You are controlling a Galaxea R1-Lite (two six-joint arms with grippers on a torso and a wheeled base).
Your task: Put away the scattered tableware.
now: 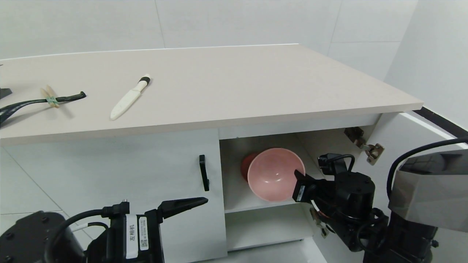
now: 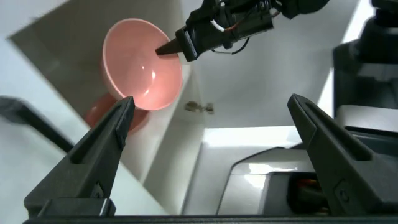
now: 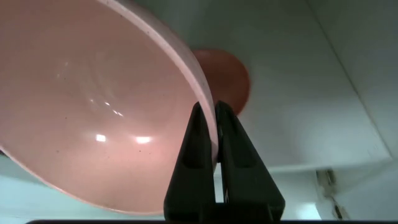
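Landmark: the cabinet (image 1: 146, 171) under the counter (image 1: 237, 80), its right-hand compartment open.
Pink bowl (image 1: 275, 174): inside the cabinet, over the upper shelf (image 1: 241, 202), tipped on edge with its hollow facing outward. Whether it rests on the shelf cannot be told.
Right hand (image 3: 214, 124): at the mouth of the cabinet, pressed together on the pink bowl's rim, one finger inside and one outside.
Left hand (image 2: 211, 102): low in front of the cabinet's closed door, fingers spread wide and carrying nothing.
Red vessel (image 1: 245, 164): deeper inside the cabinet, just behind the pink bowl, apparently stowed.
White knife (image 1: 129, 96): on the counter above the cabinet's closed door, not put away.
Dark utensil (image 1: 51, 98): also on top, well to the left of the white knife; its kind is unclear.
Progress: judged partway. One piece looks stored, the bowl needs setting down and releasing, and two pieces on top remain.
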